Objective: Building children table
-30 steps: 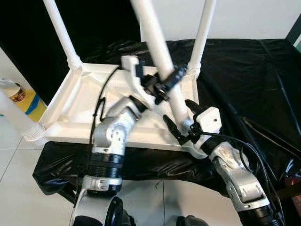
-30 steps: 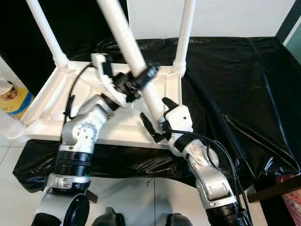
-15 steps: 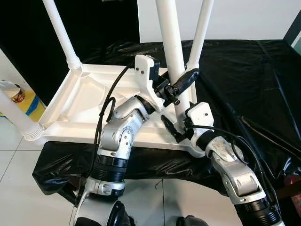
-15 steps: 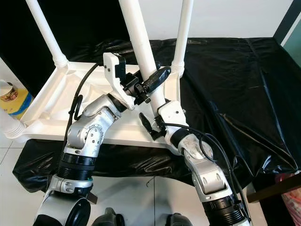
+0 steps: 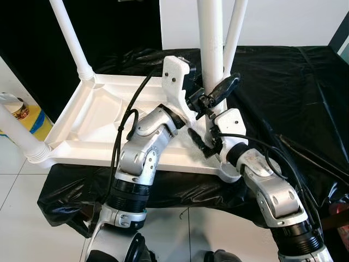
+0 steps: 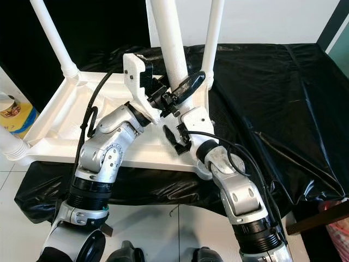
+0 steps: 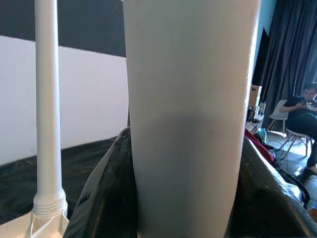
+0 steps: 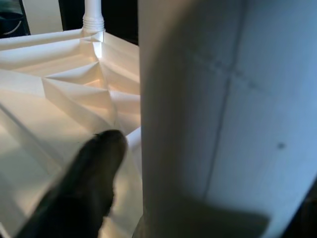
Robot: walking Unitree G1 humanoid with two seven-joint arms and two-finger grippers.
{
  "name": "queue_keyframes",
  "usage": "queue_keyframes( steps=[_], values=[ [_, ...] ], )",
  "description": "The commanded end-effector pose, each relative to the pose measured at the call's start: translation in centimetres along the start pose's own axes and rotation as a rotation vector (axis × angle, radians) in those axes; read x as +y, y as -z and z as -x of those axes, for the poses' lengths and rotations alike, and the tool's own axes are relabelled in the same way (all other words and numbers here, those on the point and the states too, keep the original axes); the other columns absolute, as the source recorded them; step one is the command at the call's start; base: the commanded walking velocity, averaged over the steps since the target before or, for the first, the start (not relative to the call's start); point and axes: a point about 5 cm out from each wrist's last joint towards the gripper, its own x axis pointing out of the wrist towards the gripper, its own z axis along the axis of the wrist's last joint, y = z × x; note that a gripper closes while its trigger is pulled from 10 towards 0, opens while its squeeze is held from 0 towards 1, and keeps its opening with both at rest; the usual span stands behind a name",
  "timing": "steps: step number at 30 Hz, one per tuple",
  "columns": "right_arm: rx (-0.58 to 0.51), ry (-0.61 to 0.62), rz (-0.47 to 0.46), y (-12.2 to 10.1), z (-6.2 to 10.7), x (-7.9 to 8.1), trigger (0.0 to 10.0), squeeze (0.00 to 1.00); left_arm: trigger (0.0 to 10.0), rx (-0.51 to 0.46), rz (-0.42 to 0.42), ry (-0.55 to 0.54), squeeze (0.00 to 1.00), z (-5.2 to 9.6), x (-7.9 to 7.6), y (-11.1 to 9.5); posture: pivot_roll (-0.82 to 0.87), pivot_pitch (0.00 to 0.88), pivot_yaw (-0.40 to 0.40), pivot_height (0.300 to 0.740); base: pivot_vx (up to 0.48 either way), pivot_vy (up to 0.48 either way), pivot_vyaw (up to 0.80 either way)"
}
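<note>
A white plastic children's table (image 5: 92, 117) lies upside down on a black sheet. Three white legs stand in its corners: far left (image 5: 68, 38), near left (image 5: 19, 139) and far right (image 5: 233, 33). The fourth leg (image 5: 210, 43) stands nearly upright over the near right corner. My left gripper (image 5: 216, 90) is shut on it at mid height, with black fingers (image 7: 104, 198) hugging both sides. My right gripper (image 5: 207, 142) is open and straddles the leg's lower end. One finger (image 8: 91, 178) stands just beside the leg (image 8: 228, 119), above the ribbed underside (image 8: 59, 84).
The black sheet (image 5: 283, 82) spreads wide to the right of the table. A yellow container (image 5: 22, 112) stands on the tiled floor at the left. A dark wall rises behind. A person sits on a chair (image 7: 304, 114) far off.
The held leg has swung from leaning left to nearly upright over the near right corner. My left gripper rose with it, and my right gripper closed in around its lower end.
</note>
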Motion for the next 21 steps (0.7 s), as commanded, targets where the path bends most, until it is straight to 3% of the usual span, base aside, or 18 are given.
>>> queue_keyframes(
  steps=[1, 4, 5, 11, 12, 13, 14, 18, 20, 21],
  values=[
    [-0.020, -0.005, 0.004, -0.61, -0.13, 0.11, 0.9, 0.00, 10.0, -0.017, -0.009, 0.065, 0.00, -0.67, -1.09, -0.42, -0.03, 0.042, -0.011, 0.740, 0.000, 0.000, 0.00],
    [-0.042, -0.011, 0.013, -1.05, -0.22, 0.14, 0.7, 0.00, 10.0, -0.016, -0.011, 0.071, 0.00, -0.80, -1.31, -0.40, -0.03, 0.043, -0.011, 0.740, 0.000, 0.000, 0.00],
    [-0.050, -0.011, 0.017, -1.24, -0.24, 0.14, 0.0, 0.00, 10.0, -0.014, -0.009, 0.073, 0.00, -0.84, -1.45, -0.29, -0.03, 0.044, -0.012, 0.740, 0.000, 0.000, 0.00],
    [-0.055, 0.000, 0.029, -1.42, -0.18, 0.01, 0.0, 0.00, 10.0, -0.003, -0.005, 0.078, 0.00, -0.95, -1.78, 0.09, -0.03, 0.051, -0.012, 0.740, 0.000, 0.000, 0.00],
    [-0.046, 0.010, 0.022, -1.30, -0.16, -0.07, 10.0, 0.00, 10.0, -0.002, 0.009, 0.082, 0.00, -0.92, -1.82, 0.18, -0.03, 0.053, -0.012, 0.740, 0.000, 0.000, 0.00],
    [-0.039, 0.016, 0.016, -1.24, -0.14, -0.13, 10.0, 0.00, 10.0, -0.001, 0.018, 0.084, 0.99, -0.91, -1.85, 0.22, -0.03, 0.054, -0.012, 0.740, 0.000, 0.000, 0.00],
    [-0.029, 0.033, 0.002, -1.12, -0.14, -0.25, 10.0, 0.00, 10.0, -0.002, 0.037, 0.091, 1.00, -0.82, -1.85, 0.28, -0.03, 0.056, -0.012, 0.740, 0.000, 0.000, 0.00],
    [-0.020, 0.056, -0.014, -1.00, -0.14, -0.43, 10.0, 0.00, 10.0, 0.002, 0.045, 0.082, 1.00, -0.70, -1.71, 0.32, -0.03, 0.058, -0.012, 0.740, 0.000, 0.000, 0.00],
    [-0.012, 0.081, -0.029, -0.85, -0.14, -0.60, 10.0, 0.00, 10.0, 0.014, 0.004, 0.040, 1.00, -0.62, -1.26, 0.36, -0.03, 0.058, -0.011, 0.740, 0.000, 0.000, 0.00],
    [-0.008, 0.096, -0.039, -0.75, -0.13, -0.70, 10.0, 0.00, 10.0, 0.015, -0.011, 0.016, 0.00, -0.58, -0.95, 0.33, -0.03, 0.058, -0.011, 0.740, 0.000, 0.000, 0.00]
  ],
)
